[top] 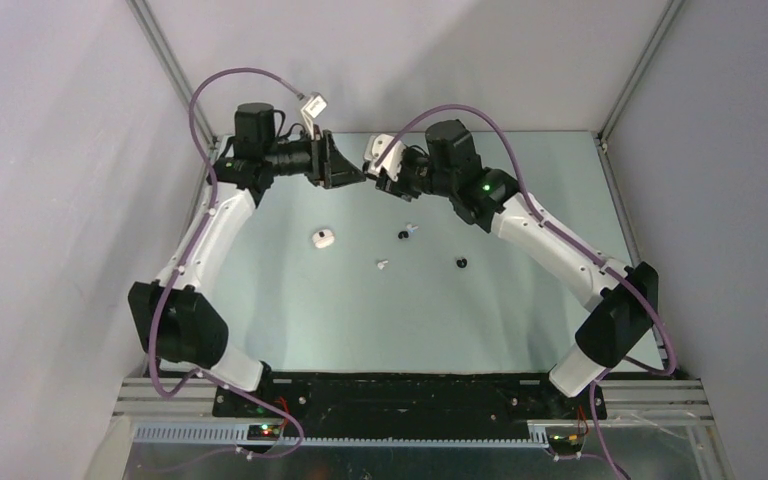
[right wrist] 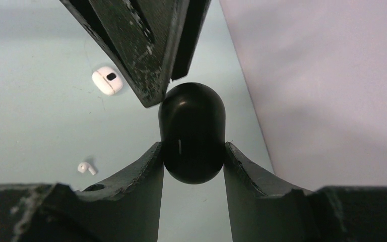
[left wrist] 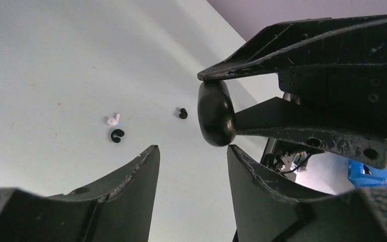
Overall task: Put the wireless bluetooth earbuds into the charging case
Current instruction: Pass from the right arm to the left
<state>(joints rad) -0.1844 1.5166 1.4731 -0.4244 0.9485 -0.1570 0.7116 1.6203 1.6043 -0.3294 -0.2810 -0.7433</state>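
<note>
Grip | right gripper point(right wrist: 193, 151) pinching black oval point(right wrist: 192, 121); left gripper point(left wrist: 192, 147) spread, empty; charging case point(right wrist: 106, 80) on table point(right wrist: 30, 50)

Bare table point(top: 290, 300) around charging case point(top: 322, 238)

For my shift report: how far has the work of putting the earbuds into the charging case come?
Nothing looks done: one tiny white plastic earbud and a second earbud lie loose on the table, apart from the small white rounded-square plastic case. In hand: the right gripper grips a black oval pebble-like object, with the left gripper open just before it. Left: both earbuds into the case.
</note>
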